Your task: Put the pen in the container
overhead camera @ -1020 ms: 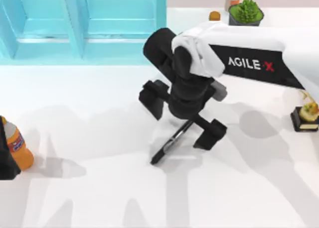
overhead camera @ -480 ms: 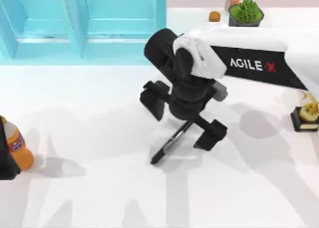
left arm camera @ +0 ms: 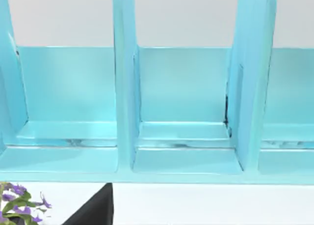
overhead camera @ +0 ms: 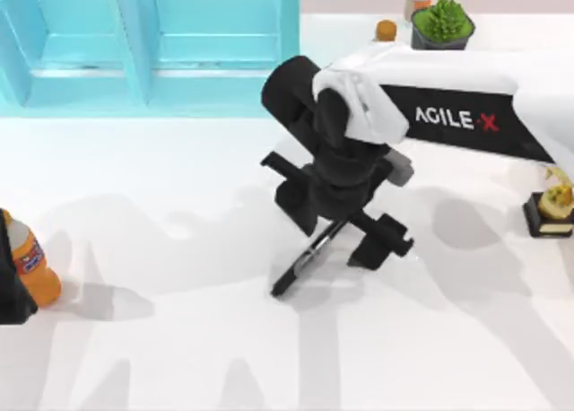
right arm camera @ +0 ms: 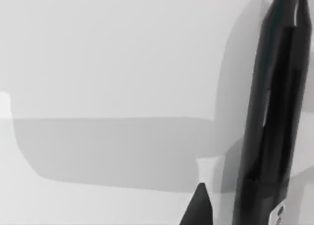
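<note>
The one wording that can be read is "AGILE X", in white capital letters with the X in red, on the black side panel of the right arm (overhead camera: 466,119) in the top view. It runs along the arm's length, between its white casing above and the table below. An orange bottle (overhead camera: 31,266) at the left edge of the table carries a blue and red label, but no letters on it can be made out. The pen (right arm camera: 270,117) has a small pale band at its middle, seen in the right wrist view, and nothing on it is legible
</note>
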You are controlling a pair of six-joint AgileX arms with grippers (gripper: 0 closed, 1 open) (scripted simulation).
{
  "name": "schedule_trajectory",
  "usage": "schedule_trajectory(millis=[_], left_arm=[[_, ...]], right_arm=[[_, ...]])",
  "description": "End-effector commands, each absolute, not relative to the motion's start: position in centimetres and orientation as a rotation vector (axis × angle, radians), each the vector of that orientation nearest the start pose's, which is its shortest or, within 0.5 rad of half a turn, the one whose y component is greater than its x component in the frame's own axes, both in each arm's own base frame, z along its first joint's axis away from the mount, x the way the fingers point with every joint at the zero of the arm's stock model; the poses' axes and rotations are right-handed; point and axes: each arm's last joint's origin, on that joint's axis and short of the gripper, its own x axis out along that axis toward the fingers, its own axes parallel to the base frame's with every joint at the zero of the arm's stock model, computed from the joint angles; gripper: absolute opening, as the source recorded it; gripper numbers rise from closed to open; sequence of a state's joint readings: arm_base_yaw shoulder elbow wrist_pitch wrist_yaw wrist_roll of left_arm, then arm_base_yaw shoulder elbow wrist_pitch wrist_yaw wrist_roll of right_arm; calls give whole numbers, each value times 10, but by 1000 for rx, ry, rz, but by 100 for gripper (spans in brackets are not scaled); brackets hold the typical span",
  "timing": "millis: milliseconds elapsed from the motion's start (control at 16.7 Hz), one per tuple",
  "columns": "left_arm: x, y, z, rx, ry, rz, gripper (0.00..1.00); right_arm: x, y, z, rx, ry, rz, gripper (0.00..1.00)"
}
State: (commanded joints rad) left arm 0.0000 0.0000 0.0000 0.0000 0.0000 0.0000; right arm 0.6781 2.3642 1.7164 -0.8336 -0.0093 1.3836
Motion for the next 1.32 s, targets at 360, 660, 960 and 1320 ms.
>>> schedule_trajectory(millis=[360, 660, 960, 1320], left_arm=[[106, -1, 160, 0, 0, 0, 100], [106, -1, 160, 0, 0, 0, 100], [106, -1, 160, 0, 0, 0, 100], [106, -1, 160, 0, 0, 0, 100]], right_arm=[[351, 289, 86, 606, 1467, -472, 0], [345, 281, 116, 567, 1467, -464, 0], [350, 283, 149, 575, 1465, -473, 0], [345, 281, 215, 566, 1468, -465, 0]])
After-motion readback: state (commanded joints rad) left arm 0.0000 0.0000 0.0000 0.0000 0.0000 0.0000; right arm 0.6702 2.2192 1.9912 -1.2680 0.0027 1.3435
